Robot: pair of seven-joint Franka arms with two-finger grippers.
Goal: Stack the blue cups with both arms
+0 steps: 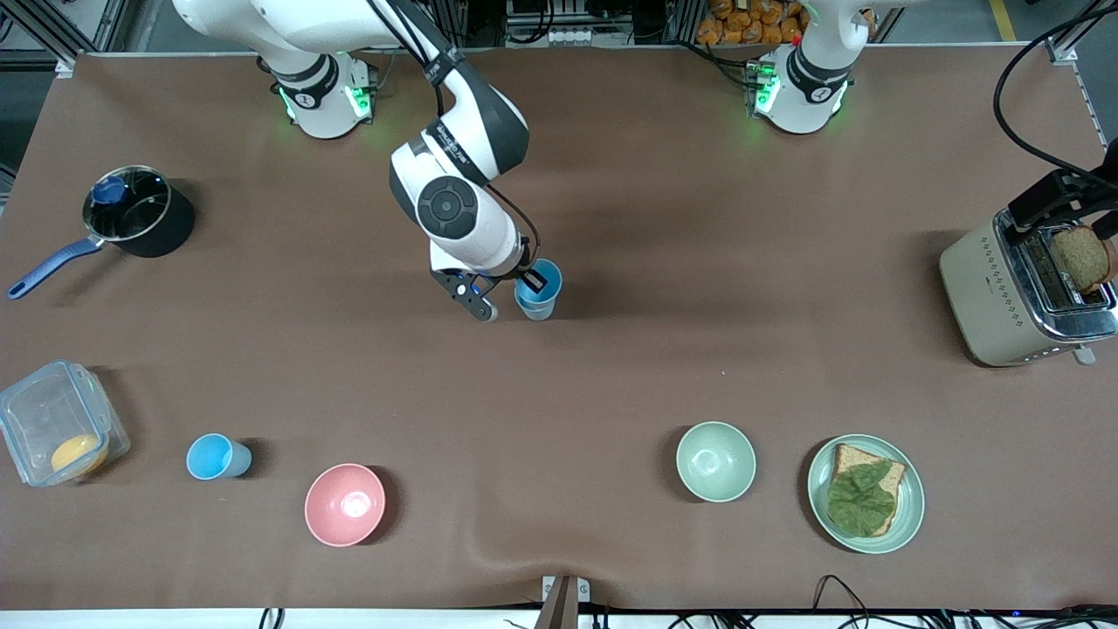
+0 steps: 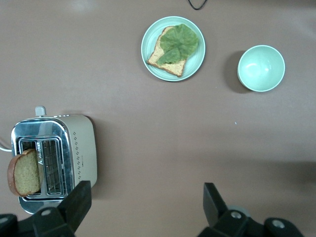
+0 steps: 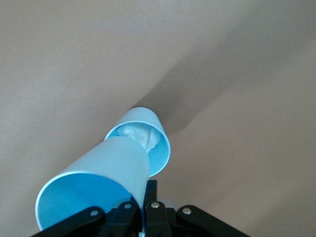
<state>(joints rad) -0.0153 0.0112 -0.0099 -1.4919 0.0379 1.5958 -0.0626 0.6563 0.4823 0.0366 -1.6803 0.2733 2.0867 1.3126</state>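
Observation:
My right gripper (image 1: 528, 285) is over the middle of the table, shut on the wall of a grey-blue cup (image 1: 543, 276), one finger inside the rim. In the right wrist view the gripper (image 3: 145, 197) holds this cup (image 3: 108, 163) tilted. Its base points at the mouth of a second blue cup (image 3: 158, 148) standing on the table right under it. I cannot tell whether they touch. A bright sky-blue cup (image 1: 217, 457) stands apart, near the front edge toward the right arm's end. My left gripper (image 2: 146, 195) is open and empty over bare table beside the toaster, at the edge of the front view.
A pink bowl (image 1: 344, 505) and a pale green bowl (image 1: 715, 461) sit near the front edge. A plate with bread and lettuce (image 1: 866, 494) is beside the green bowl. A toaster (image 1: 1017, 293), a black pot (image 1: 140, 211) and a clear container (image 1: 54, 433) stand near the table's ends.

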